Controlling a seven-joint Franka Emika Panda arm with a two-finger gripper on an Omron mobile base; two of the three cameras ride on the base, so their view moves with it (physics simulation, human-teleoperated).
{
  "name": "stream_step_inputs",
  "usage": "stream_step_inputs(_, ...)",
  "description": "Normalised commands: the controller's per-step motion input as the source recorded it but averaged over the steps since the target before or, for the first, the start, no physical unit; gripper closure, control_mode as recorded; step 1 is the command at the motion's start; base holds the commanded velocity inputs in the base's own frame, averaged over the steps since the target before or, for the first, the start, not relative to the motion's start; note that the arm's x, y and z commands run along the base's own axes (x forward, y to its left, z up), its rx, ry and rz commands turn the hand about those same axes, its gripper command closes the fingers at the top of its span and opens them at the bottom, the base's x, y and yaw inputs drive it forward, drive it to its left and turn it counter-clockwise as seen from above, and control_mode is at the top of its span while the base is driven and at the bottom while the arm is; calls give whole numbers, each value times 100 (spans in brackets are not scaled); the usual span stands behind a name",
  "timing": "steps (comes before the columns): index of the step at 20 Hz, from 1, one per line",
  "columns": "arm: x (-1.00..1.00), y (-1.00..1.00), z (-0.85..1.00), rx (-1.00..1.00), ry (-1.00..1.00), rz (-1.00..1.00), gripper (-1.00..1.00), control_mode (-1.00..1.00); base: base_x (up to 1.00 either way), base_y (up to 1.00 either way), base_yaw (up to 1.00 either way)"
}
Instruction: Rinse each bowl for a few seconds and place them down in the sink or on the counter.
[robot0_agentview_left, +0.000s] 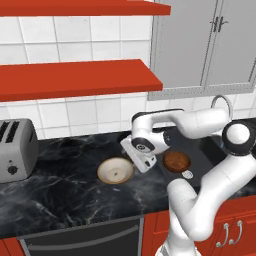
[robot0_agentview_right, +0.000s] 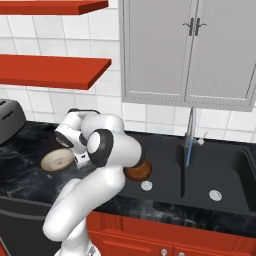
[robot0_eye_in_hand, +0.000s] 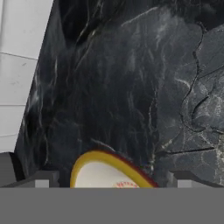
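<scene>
The cream-white bowl with a tan rim (robot0_agentview_left: 115, 170) (robot0_agentview_right: 57, 160) sits upright on the black marble counter (robot0_agentview_left: 65, 190), left of the sink (robot0_agentview_left: 200, 157). My gripper (robot0_agentview_left: 137, 163) (robot0_agentview_right: 83, 160) (robot0_eye_in_hand: 113, 179) hovers over this bowl's right edge. Its fingertips (robot0_eye_in_hand: 43, 178) stand wide apart and open, with the bowl's rim (robot0_eye_in_hand: 109, 162) showing between them and nothing held. The reddish-brown bowl (robot0_agentview_left: 176, 161) (robot0_agentview_right: 140, 171) rests in the sink's left basin (robot0_agentview_right: 160, 150), partly hidden by my arm in the right base view.
A silver toaster (robot0_agentview_left: 15, 150) (robot0_agentview_right: 9, 117) stands at the counter's far left. The gooseneck faucet (robot0_agentview_right: 190, 131) rises behind the sink with a thin blue stream under it. Red shelves (robot0_agentview_left: 75, 77) hang over the counter. Round drains (robot0_agentview_right: 215, 195) lie in the basins.
</scene>
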Motion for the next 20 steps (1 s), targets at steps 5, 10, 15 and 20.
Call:
stream_step_inputs(5, -7, -2, 21, 0, -8, 6, -100, -100, 0, 0, 0)
stream_step_inputs(10, -5, -12, 20, 0, -6, 6, -100, -100, 0, 0, 0)
stream_step_inputs(15, -12, -24, 23, 0, -7, 8, -100, -100, 0, 0, 0)
stream_step_inputs(20, -17, -27, 42, 0, -7, 7, -100, -100, 0, 0, 0)
